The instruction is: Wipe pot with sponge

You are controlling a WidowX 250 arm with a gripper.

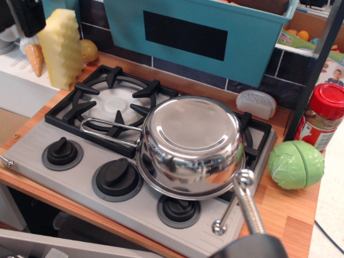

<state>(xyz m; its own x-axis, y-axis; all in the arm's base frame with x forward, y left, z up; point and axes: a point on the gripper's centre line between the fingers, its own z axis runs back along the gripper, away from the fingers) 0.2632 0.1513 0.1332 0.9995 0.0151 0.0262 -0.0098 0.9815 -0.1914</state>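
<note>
The pot [191, 145] lies upside down on the right burner of the toy stove [32, 148], with its mirror-like bottom facing up. Its wire loop handle [107, 131] points left. The sponge [60, 47], a tall pale yellow foam block with wavy edges, stands upright at the back left beside the stove. My gripper [24, 17] shows only as a dark shape at the top left corner, just left of the sponge's top. Its fingers are cut off by the frame edge.
An orange cone toy [35, 58] leans by the sponge. A teal bin [258, 43] hangs behind the stove. A green cabbage toy [296, 164], a red-lidded jar [322, 115] and a grey-white piece [256, 104] are at the right. A metal rod [248, 201] rises at the bottom.
</note>
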